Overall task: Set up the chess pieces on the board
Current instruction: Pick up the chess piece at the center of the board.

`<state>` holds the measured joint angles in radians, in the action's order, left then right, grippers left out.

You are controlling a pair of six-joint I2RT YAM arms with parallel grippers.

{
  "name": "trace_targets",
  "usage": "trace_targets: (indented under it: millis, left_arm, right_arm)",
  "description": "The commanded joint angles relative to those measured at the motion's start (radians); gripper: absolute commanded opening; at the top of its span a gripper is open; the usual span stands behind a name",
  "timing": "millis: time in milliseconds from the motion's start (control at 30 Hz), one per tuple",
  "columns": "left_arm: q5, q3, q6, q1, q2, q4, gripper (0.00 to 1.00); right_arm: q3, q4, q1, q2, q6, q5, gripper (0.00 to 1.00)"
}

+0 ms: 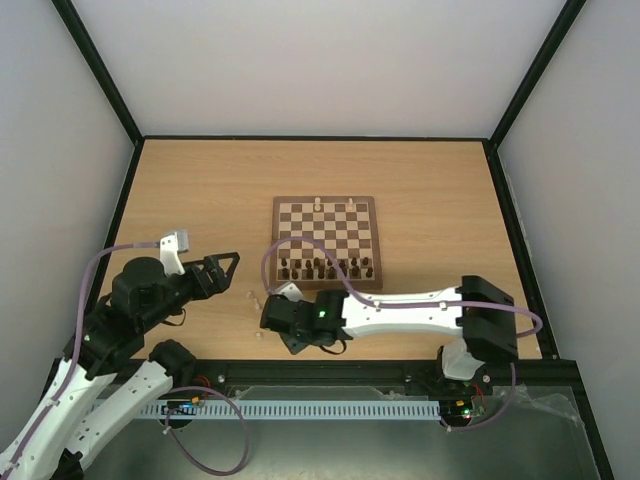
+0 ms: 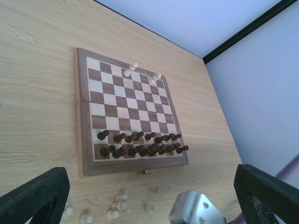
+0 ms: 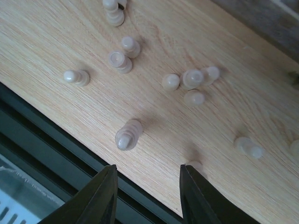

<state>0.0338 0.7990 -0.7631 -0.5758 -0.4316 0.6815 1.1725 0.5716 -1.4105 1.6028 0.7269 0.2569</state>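
Chess pieces [image 3: 128,135] are looking light, smooth and easily toppled; right tool [image 3: 147,169] is hovering spread, empty, probably best pinching mid-body.

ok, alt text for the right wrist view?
Roughly a dozen pale chess pieces sit scattered on the wooden table near its front edge. The right gripper hovers over them at the bottom of the view, jaws apart with nothing between them.
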Motion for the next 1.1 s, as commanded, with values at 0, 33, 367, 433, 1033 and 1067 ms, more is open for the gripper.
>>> trace_targets:
  millis: [0, 33, 367, 433, 1033, 1067]
  left_arm:
    - [-0.004, 0.016, -0.008, -0.001, 0.018, 0.049, 0.99]
    - [-0.007, 0.021, -0.004, -0.001, 0.020, 0.053, 1.00]
    - [-0.008, 0.031, 0.005, -0.001, 0.037, 0.072, 1.00]
    - [-0.009, 0.030, 0.005, 0.000, 0.040, 0.072, 0.99]
    - [-0.006, 0.005, 0.003, -0.001, 0.041, 0.052, 1.00]
    - [-0.006, 0.004, 0.003, -0.001, 0.040, 0.051, 0.99]
  right_arm:
    - [0.069, 0.065, -0.020, 0.073, 0.031, 0.038, 0.37]
    - [0.076, 0.064, -0.021, 0.086, 0.030, 0.038, 0.37]
    - [0.127, 0.052, -0.023, 0.198, 0.018, 0.010, 0.41]
    - [0.127, 0.054, -0.022, 0.211, 0.018, 0.010, 0.40]
    - [0.122, 0.063, -0.022, 0.248, 0.007, 0.017, 0.13]
    - [0.122, 0.068, -0.022, 0.239, 0.004, 0.016, 0.12]
